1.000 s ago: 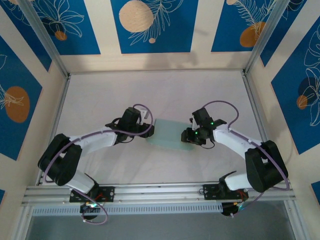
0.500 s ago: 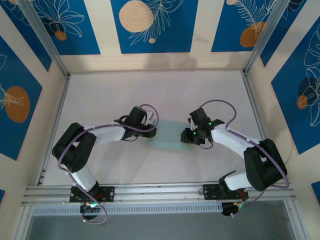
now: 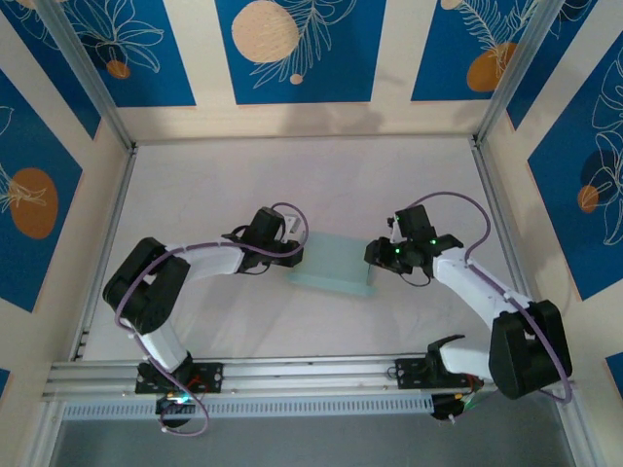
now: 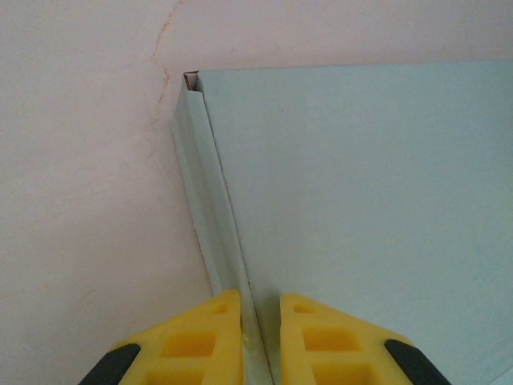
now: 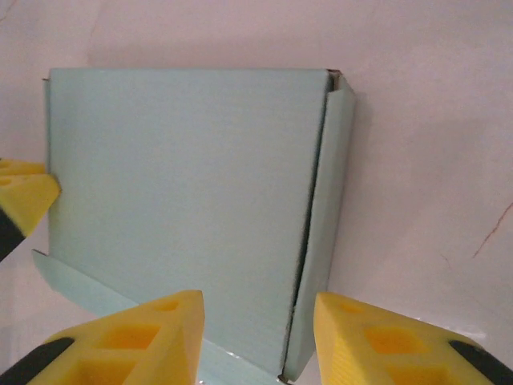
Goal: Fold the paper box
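no readable text, label or number anywhere, paper box (image 5: 184, 184) faces plain mint green, wall panels (image 3: 292, 49) carry only leaf-and-circle artwork, no lettering

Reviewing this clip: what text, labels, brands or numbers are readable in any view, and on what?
None can be read.
The pale mint-green paper box is blank card on every face shown.
The blue wall panels carry only white leaf outlines and orange or cream circles, with no letters or numbers.
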Controlling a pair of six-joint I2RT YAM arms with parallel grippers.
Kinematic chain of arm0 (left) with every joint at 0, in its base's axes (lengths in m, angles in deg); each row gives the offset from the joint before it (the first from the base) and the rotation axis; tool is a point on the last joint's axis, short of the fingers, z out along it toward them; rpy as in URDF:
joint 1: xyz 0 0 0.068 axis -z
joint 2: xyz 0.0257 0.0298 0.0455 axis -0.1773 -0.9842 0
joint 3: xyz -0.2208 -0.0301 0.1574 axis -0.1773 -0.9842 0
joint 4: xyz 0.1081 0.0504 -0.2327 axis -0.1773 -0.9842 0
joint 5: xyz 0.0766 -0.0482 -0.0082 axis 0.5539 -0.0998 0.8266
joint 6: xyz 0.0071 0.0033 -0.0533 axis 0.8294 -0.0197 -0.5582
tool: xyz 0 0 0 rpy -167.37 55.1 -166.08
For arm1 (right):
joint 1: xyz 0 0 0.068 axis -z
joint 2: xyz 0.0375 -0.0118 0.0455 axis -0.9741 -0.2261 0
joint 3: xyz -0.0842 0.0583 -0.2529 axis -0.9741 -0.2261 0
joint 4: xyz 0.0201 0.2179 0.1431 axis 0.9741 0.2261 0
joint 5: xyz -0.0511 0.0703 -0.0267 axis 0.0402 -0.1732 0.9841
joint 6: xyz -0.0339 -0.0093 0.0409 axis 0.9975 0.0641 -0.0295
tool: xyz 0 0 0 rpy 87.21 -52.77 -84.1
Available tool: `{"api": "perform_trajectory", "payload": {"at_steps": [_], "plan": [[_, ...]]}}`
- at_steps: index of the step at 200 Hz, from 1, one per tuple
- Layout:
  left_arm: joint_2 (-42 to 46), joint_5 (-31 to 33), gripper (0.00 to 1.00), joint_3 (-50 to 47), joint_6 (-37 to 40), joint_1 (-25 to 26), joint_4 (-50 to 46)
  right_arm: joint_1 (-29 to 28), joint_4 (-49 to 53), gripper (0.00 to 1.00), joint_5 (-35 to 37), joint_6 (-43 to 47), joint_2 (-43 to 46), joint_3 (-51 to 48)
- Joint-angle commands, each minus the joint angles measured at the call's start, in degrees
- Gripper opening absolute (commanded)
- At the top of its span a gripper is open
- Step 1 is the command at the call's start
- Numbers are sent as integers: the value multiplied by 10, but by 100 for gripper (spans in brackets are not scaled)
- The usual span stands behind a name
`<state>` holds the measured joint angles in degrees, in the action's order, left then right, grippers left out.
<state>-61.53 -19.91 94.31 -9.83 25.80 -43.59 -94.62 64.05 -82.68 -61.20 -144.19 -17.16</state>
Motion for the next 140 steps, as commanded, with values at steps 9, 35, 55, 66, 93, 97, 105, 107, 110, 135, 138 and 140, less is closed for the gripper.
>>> {"api": "perform_trajectory", "payload": {"at_steps": [9,35,55,66,93,97,105,107,110,135,138,140], "plan": [[-26,8,14,-17,14,-3,-61,11,-27,41,-51,-21,-27,-37],[-28,8,14,-14,17,-3,-66,11,-52,39,-66,-26,-53,-52],[-29,4,14,-14,17,-3,-66,6,-55,37,-52,-35,-75,-60],[-31,2,13,-15,16,-2,-66,1,-42,34,-38,-38,-86,-52],[-40,-1,12,-14,15,-1,-68,-16,-21,26,3,-49,-113,-31],[-42,-3,12,-14,15,-2,-68,-18,-19,26,4,-50,-119,-28],[-44,-5,12,-14,15,-1,-67,-24,-16,25,7,-54,-131,-23],[-44,-5,12,-14,15,-1,-69,-25,-16,24,8,-55,-134,-22],[-45,-5,12,-14,15,-1,-69,-27,-15,24,9,-56,-138,-21],[-50,-5,10,-15,12,-1,-76,-48,3,22,30,-57,-166,-2],[-50,-5,10,-16,10,-1,-76,-50,4,22,32,-57,-167,-1],[-51,-5,9,-17,9,-1,-76,-51,5,22,32,-58,-168,-1]]}}
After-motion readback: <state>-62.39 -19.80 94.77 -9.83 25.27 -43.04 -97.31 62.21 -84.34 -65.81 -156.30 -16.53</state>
